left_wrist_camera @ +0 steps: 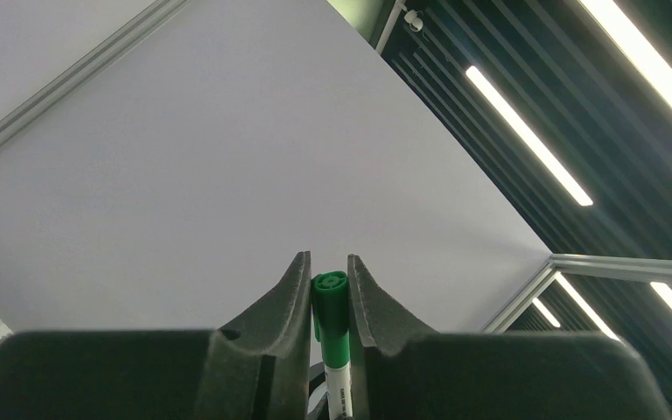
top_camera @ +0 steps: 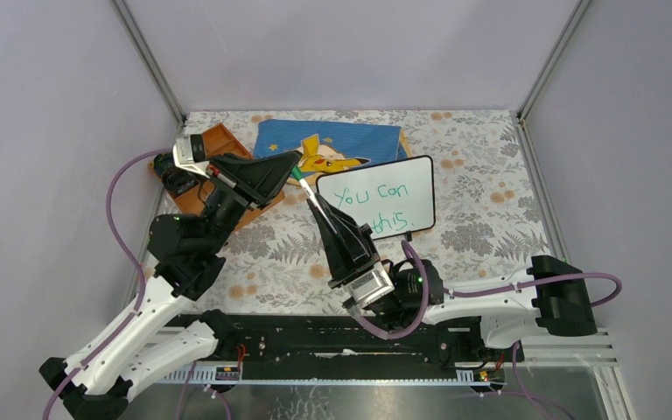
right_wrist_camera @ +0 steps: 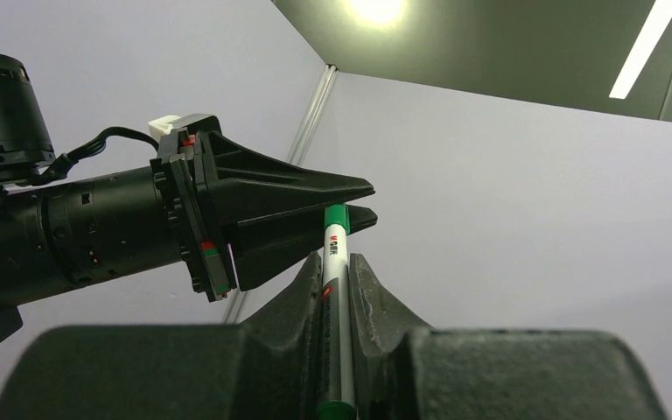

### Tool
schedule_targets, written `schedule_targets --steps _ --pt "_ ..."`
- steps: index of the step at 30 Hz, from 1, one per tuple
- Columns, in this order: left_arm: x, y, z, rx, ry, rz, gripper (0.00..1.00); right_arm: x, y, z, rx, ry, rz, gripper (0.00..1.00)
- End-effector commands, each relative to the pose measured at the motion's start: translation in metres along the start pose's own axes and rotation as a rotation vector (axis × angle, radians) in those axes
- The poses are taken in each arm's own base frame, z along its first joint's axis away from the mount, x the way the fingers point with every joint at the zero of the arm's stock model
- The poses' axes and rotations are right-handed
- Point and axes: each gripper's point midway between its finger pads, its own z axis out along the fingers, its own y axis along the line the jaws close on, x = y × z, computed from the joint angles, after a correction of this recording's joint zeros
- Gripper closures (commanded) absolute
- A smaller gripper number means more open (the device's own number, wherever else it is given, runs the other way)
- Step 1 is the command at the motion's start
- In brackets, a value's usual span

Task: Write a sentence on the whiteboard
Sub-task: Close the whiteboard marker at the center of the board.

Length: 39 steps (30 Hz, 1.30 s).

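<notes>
The whiteboard [top_camera: 407, 179] lies at the back right of centre. The sentence [top_camera: 372, 194] on it reads "You can" in green, with "this." below; my right arm hides part of the lower line. A green-capped white marker [top_camera: 312, 192] is held above the board's left edge. My left gripper [top_camera: 296, 168] is shut on its green cap [left_wrist_camera: 330, 302]. My right gripper [top_camera: 319, 208] is shut on its white barrel [right_wrist_camera: 334, 271]. The left gripper also shows in the right wrist view [right_wrist_camera: 350, 206], closed over the cap end.
A blue Pikachu cloth [top_camera: 332, 142] lies behind the board. An orange tray [top_camera: 223, 149] sits at the back left under my left arm. A floral cloth [top_camera: 490, 219] covers the table. Grey walls enclose three sides.
</notes>
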Motion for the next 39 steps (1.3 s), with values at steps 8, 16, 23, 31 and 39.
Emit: schedule_targets --steps 8,16,23,31,39 --pt "0.015 -0.002 0.002 0.026 0.075 -0.038 1.0 -0.016 -0.029 0.007 0.106 -0.036 0.012 1.0" --pt "0.032 -0.002 0.004 0.047 0.147 -0.079 1.0 -0.014 -0.028 0.01 0.112 -0.025 -0.012 1.0" --pt "0.045 0.0 0.003 0.033 0.183 -0.079 1.0 -0.009 -0.032 0.014 0.135 -0.014 -0.019 1.0" --pt "0.061 0.01 0.001 -0.019 0.235 -0.073 1.0 -0.006 -0.037 0.023 0.154 -0.008 -0.046 1.0" --pt "0.089 0.018 -0.002 -0.045 0.305 -0.089 1.0 0.001 -0.037 0.034 0.165 0.004 -0.06 1.0"
